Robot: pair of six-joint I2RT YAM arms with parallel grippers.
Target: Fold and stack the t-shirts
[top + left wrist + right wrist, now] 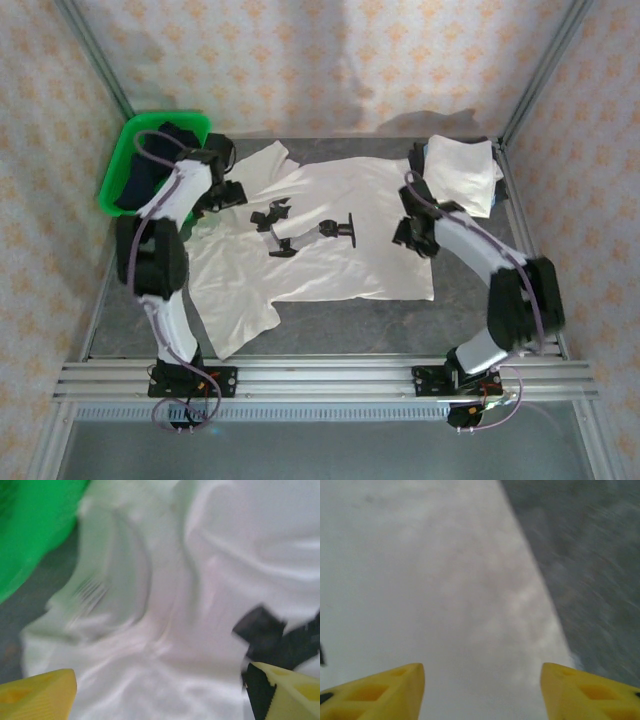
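The left hand (160, 695) and right hand (482, 690) gape empty above the spread t-shirt (350, 270)

Blurred t-shirt (170, 610) and green basket (30, 525)

The space is closed in by pale walls (330, 60) dotted with small orange shapes; a grey table (350, 325) is seen inside; it is edged by a silver rail (330, 380) and posts (545, 65).
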